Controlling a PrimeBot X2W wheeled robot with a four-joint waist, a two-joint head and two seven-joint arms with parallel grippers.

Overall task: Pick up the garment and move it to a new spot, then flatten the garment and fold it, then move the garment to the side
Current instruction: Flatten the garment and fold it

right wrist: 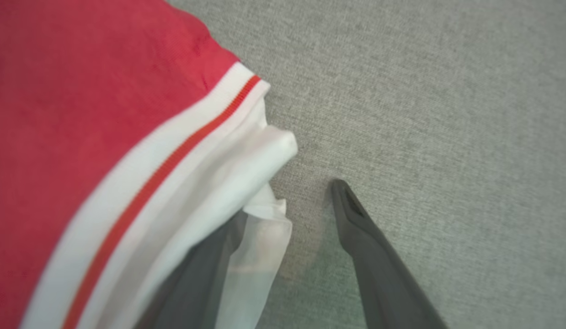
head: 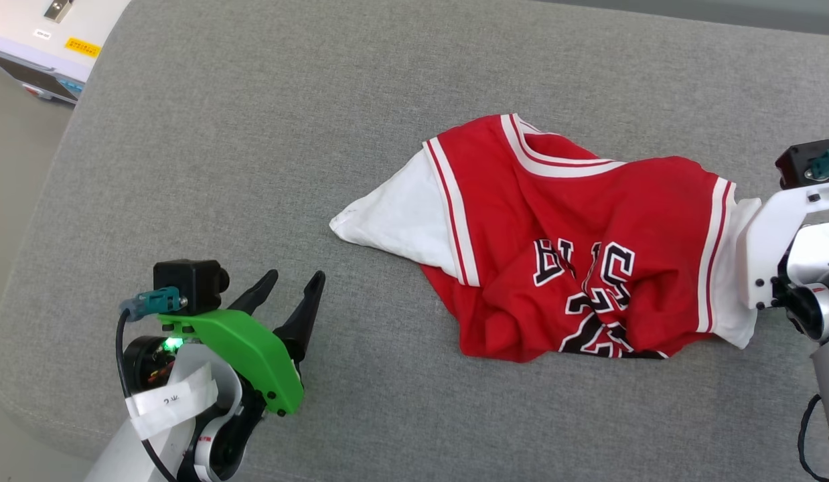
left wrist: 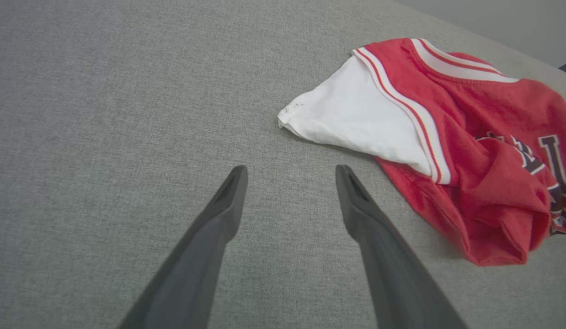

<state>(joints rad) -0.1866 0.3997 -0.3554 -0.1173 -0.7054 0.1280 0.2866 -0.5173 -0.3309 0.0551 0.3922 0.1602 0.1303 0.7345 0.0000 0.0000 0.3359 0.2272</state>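
The shirt lies crosswise, one white sleeve draped over one of the spread right fingers, the spread left fingers well apart from it.

Black white-edged letters on the red jersey-style shirt with white sleeves lie roughly upright, crumpled; I read no whole word (an S, perhaps). Marks on the white paper strip round my left forearm and the yellow sticker on the white box are too small.

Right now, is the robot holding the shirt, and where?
Nothing is gripped yet. The right hand stands open at the garment, one finger under its white sleeve. The left hand is open, apart from it.
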